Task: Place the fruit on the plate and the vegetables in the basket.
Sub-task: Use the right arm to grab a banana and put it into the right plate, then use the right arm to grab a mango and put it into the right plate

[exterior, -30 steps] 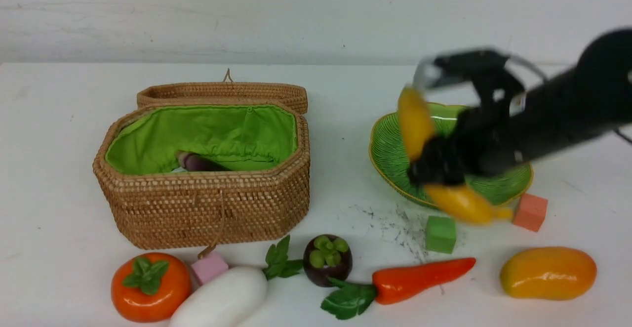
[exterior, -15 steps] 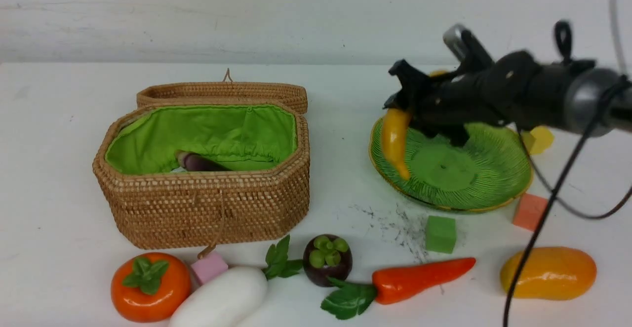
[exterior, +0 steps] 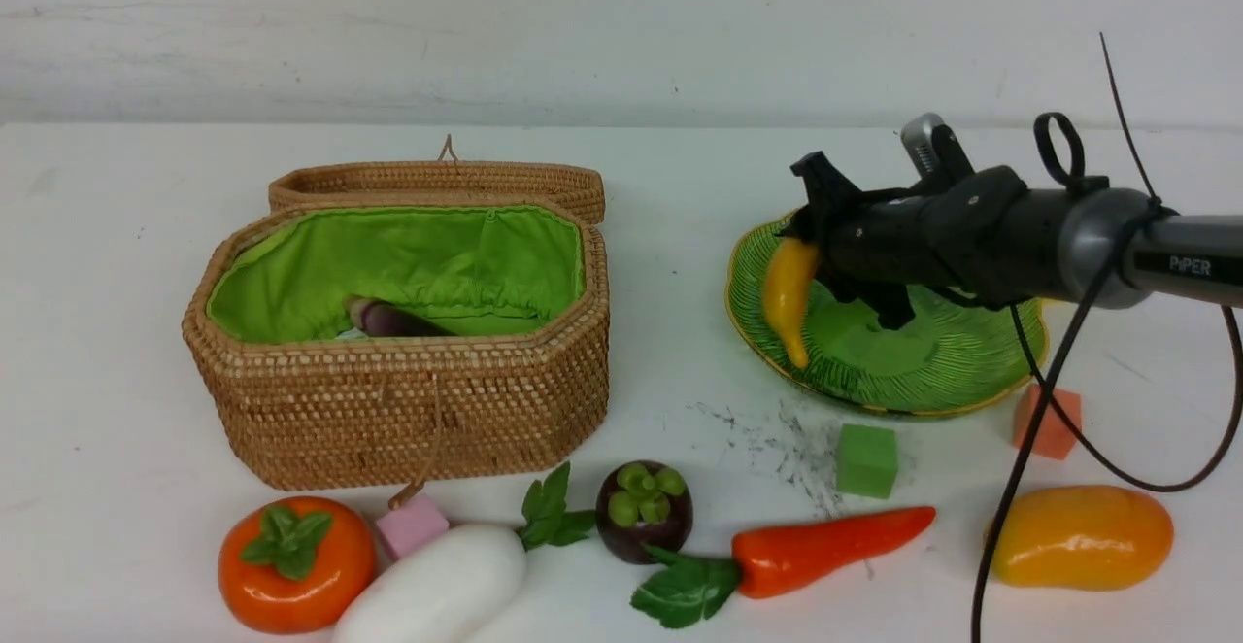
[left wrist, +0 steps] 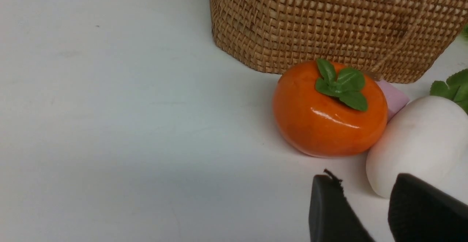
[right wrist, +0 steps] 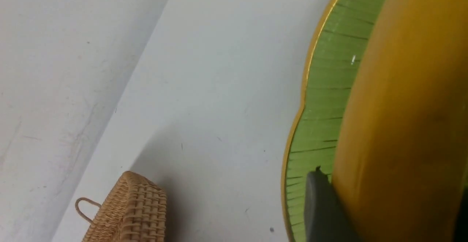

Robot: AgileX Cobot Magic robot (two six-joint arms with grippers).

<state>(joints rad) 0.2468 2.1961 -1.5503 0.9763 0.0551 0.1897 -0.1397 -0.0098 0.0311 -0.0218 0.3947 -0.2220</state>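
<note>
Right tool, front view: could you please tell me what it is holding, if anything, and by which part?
The right tool is shut on the banana, gripping its middle; one end hangs down over the plate.

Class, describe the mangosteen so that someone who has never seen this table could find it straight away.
Start at the open wicker basket. In the row of toys in front of it, look just off its right corner, between the white radish and the carrot. The mangosteen is the only dark purple ball there, topped with green knobs.
</note>
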